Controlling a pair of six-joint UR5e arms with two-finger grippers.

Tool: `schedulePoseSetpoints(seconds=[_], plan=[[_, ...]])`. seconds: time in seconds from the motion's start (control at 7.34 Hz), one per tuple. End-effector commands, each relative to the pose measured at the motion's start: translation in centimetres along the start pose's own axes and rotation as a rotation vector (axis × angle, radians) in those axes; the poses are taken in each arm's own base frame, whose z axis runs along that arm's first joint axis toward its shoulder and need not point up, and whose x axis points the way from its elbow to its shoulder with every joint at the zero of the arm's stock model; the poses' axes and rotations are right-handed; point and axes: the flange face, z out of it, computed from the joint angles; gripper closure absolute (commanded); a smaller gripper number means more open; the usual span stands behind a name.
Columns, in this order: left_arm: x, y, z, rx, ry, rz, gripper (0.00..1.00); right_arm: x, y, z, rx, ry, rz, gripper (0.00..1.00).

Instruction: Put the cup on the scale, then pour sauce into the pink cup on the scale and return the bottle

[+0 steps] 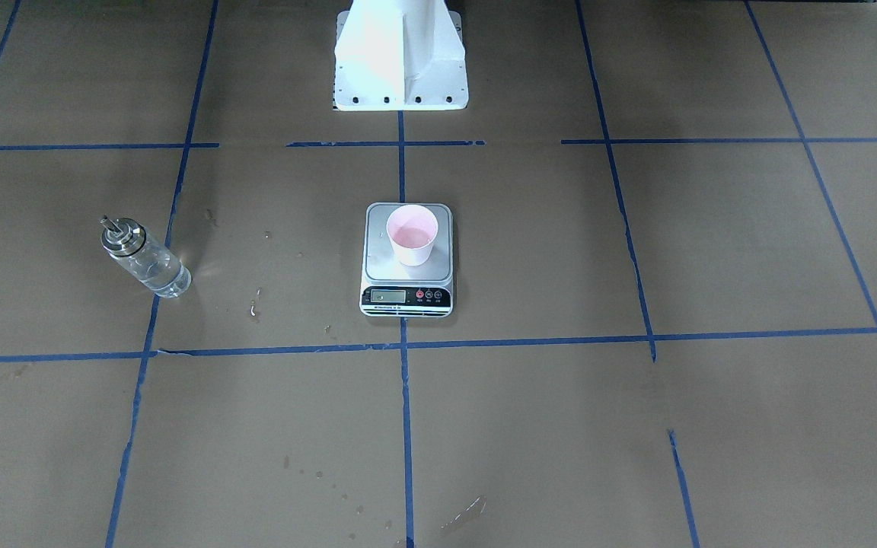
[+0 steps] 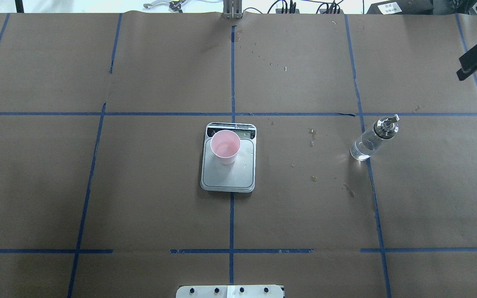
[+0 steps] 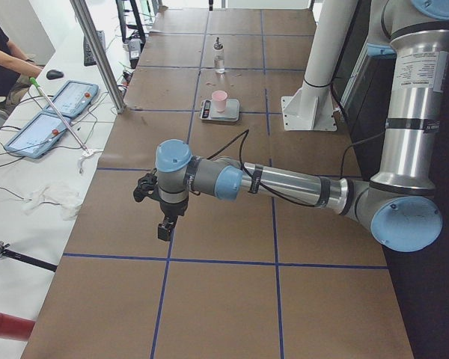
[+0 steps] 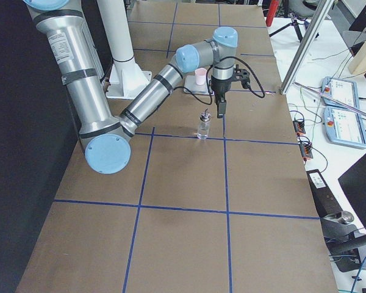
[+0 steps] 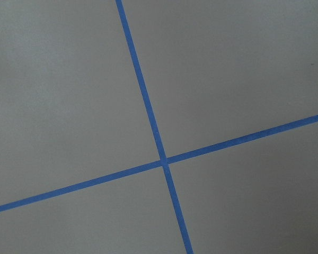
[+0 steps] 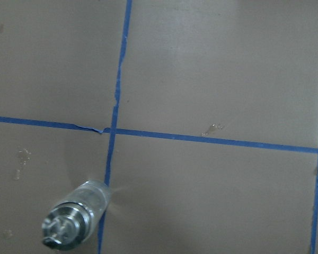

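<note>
Over to the right gripper [image 4: 220, 110] first: hanging tips-down above the paper [image 2: 97, 186], just past the bottle [image 4: 204, 126] and not touching it. Released or clenched? Cannot tell, too small here and cut off at the frame edge elsewhere. Now the left gripper [image 3: 165, 230]: pointing down over bare brown paper, well apart from everything, caught only from the side, so no telling its grip either. On to the bottle: standing upright on a blue tape line [image 2: 374, 207], metal cap and spout on top, clear sauce [image 1: 158, 272] inside. And dead centre, the scale [image 2: 228, 178], with the pink cup [image 2: 225, 145] upright on the platform, toward the display end. Scattered wet spots [image 2: 312, 136] on the paper between scale and bottle.
</note>
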Motion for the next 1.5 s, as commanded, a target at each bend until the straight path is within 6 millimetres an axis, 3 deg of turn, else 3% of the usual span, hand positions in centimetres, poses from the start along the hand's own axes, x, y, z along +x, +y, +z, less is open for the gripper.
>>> schedulePoseSetpoints(seconds=[0.0, 0.27, 0.41, 0.82, 1.09, 1.36], plan=[[-0.1, 0.1, 0.1, -0.002, 0.000, -0.001, 0.00, 11.7, 2.9, 3.5, -0.019, -0.033, -0.089, 0.00], [-0.3, 0.5, 0.4, -0.010, 0.002, -0.006, 0.00, 19.6, 7.4, 6.7, -0.021, -0.085, -0.035, 0.00], [-0.4, 0.9, 0.5, -0.014, 0.002, -0.011, 0.00, 22.3, 9.7, 9.1, -0.007, -0.083, -0.035, 0.00], [-1.4, 2.3, 0.9, -0.032, -0.001, -0.037, 0.00, 27.0, 9.7, 14.2, -0.056, -0.066, 0.011, 0.00], [-4.1, 5.3, 3.6, -0.088, 0.006, -0.098, 0.00, 27.5, 10.1, 14.9, -0.044, -0.080, 0.006, 0.00], [-8.1, 7.7, 4.8, -0.106, 0.060, -0.098, 0.00, 26.9, 9.6, 14.4, -0.034, -0.095, 0.004, 0.00]])
